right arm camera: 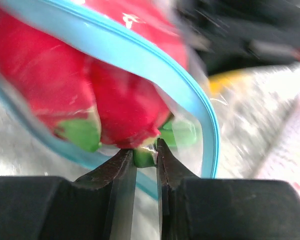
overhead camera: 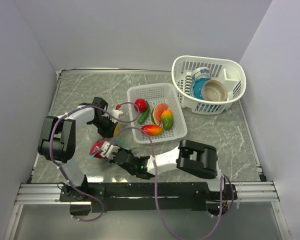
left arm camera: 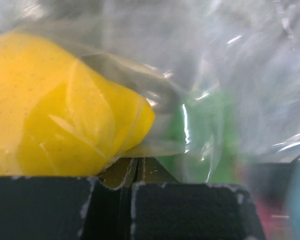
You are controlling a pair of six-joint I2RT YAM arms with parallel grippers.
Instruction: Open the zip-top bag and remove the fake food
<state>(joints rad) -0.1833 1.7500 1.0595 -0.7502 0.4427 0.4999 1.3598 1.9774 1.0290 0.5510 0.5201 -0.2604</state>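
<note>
The clear zip-top bag (overhead camera: 111, 138) lies on the table left of the flat basket. In the right wrist view its teal zip strip (right arm camera: 140, 55) loops open around a red fake fruit (right arm camera: 50, 75) with green tips. My right gripper (right arm camera: 146, 156) is shut on that fruit's green stub at the bag's mouth; from above the gripper (overhead camera: 106, 150) sits beside the red fruit (overhead camera: 96, 148). My left gripper (left arm camera: 135, 172) is shut on a fold of the bag's plastic (left arm camera: 230, 75), just under a yellow fake fruit (left arm camera: 55, 110) inside the bag. From above it (overhead camera: 112, 126) is at the bag's far end.
A flat white slotted basket (overhead camera: 177, 107) holds several fake foods, among them a red one (overhead camera: 140, 105), a watermelon slice (overhead camera: 160, 111) and a mango (overhead camera: 167, 119). A deeper white basket (overhead camera: 230, 67) at back right holds blue and tan bowls. A small red cable plug sits on the left arm's wrist camera.
</note>
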